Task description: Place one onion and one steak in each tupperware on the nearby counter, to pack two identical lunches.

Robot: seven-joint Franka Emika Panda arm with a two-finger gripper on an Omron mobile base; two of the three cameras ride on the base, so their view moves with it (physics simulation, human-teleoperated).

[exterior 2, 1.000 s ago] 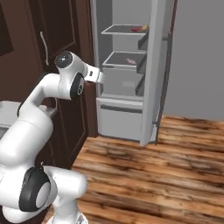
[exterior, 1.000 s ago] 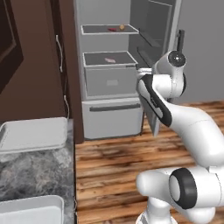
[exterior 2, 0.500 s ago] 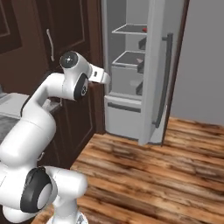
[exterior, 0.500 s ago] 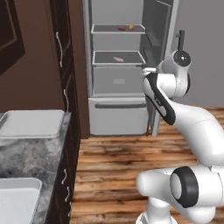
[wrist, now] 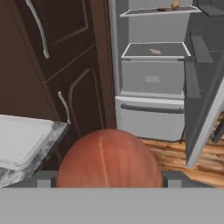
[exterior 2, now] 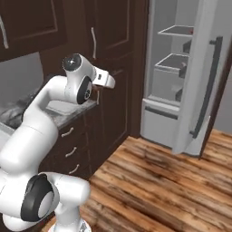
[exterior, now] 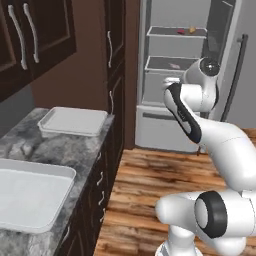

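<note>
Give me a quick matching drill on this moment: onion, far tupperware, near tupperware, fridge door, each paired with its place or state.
Things:
1. onion
2. far tupperware
3. near tupperware
4. fridge door

Places or states:
A. swung open
B. empty, at the counter end beside the tall cabinet
C. between the fingers of the gripper
D. empty, at the left base view's lower left

Pairs: 1-C, 2-B, 3-D, 4-A
</note>
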